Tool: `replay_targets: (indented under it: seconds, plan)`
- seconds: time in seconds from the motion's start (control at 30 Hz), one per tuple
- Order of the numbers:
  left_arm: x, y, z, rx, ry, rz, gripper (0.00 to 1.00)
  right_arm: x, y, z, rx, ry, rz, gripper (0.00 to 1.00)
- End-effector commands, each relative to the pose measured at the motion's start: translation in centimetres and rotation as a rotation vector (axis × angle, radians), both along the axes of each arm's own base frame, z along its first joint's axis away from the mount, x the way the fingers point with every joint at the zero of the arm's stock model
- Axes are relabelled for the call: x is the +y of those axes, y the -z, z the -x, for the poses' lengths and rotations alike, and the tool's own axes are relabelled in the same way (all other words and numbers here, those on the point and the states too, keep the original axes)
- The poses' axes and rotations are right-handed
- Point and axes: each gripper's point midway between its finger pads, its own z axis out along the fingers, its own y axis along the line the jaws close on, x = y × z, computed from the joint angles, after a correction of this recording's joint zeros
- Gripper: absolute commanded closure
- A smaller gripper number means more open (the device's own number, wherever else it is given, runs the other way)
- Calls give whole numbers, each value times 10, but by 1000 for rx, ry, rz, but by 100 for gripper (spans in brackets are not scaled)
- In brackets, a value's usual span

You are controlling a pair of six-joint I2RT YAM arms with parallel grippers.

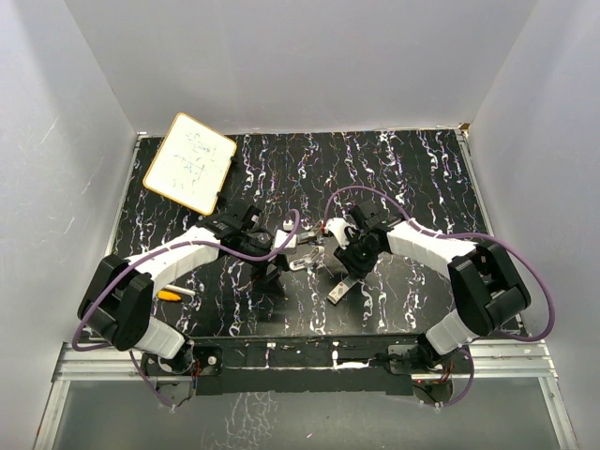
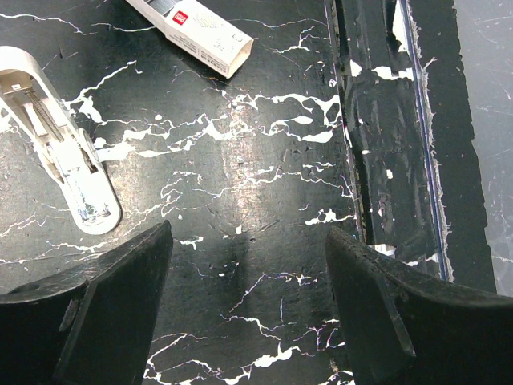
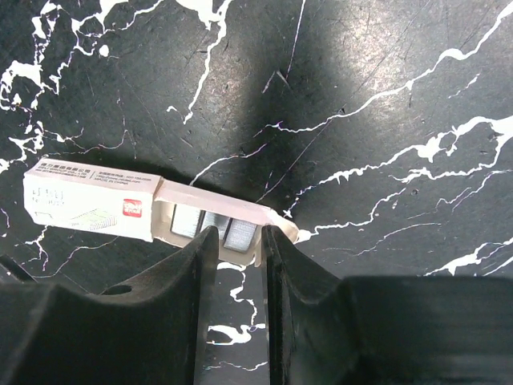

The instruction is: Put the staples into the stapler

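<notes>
The white stapler (image 2: 60, 148) lies swung open on the black marbled table, up and to the left of my left gripper (image 2: 248, 241), which is open and empty over bare table. In the top view the stapler (image 1: 304, 261) lies between the two grippers. The whitish staple box (image 3: 88, 200) lies flat with its drawer slid out, showing silvery staples (image 3: 186, 220). My right gripper (image 3: 238, 233) is narrowly open, its fingertips either side of the end strip in the drawer. The box also shows in the left wrist view (image 2: 192, 28) and in the top view (image 1: 339, 292).
A small whiteboard (image 1: 189, 161) lies at the back left. An orange-and-white pen (image 1: 174, 294) lies by the left arm. The table's taped front edge (image 2: 385, 144) runs to the right of the left gripper. White walls enclose the table.
</notes>
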Motion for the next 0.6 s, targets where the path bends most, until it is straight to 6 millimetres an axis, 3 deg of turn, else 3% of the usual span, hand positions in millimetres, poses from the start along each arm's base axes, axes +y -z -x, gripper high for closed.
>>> replay_targets:
  seconds: [0.0, 0.57]
  plan:
    - [-2, -14, 5, -18, 27, 57, 24, 6, -5, -14, -57, -3, -13, 70]
    - [-2, -14, 7, -13, 34, 67, 23, -1, -1, -15, -112, -34, 32, 73]
